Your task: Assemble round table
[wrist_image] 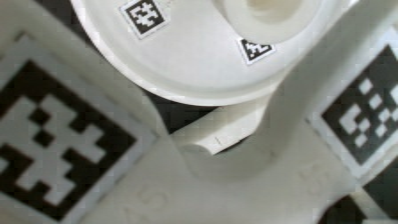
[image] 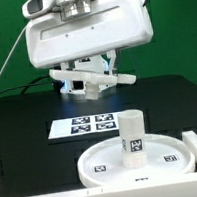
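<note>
disc (image: 158,145): glossy plastic | leg (image: 133,132): smooth plastic | foot (image: 88,81): plastic, probably smooth

Panda arm (image: 82,28) — wrist pointing down, aloft by the marker board (image: 87,124) | gripper (image: 95,73) — jaws clamped on cross-shaped foot (image: 83,85)

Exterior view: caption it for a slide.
Claw holds the cross-shaped foot aloft; the leg stands upright on the disc.

We see a black table (image: 31,136); the marker board (image: 87,123) and a round disc (image: 101,172) lie on it, slightly apart.
</note>
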You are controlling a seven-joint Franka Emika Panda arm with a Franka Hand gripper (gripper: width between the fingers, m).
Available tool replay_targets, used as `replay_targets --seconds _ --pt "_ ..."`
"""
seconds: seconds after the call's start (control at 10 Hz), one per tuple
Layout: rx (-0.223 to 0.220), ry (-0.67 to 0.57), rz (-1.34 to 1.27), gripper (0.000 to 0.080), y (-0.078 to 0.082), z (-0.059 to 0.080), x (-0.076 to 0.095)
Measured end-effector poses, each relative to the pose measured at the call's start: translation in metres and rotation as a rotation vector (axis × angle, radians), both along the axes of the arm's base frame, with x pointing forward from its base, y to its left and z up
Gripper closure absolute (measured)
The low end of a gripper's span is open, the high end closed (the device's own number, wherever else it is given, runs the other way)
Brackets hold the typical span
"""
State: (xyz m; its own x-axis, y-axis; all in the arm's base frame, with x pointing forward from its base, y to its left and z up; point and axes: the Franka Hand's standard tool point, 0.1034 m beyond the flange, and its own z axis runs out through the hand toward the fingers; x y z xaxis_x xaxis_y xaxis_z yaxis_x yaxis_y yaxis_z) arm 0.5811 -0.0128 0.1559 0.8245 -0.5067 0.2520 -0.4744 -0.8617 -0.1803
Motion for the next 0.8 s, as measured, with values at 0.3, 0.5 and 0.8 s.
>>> replay_targets --seconds 0.3,0.5,0.8 --pt "0.113 -0.075 -0.101 0.0343 0.036 0.0 -0.002" --pt "0.146 -0.006 -0.107 0.0343 0.061 -0.005 -0.005" --pt "0.14 -0.013 -0.115 0.0343 0.056 -0.006 -0.006"
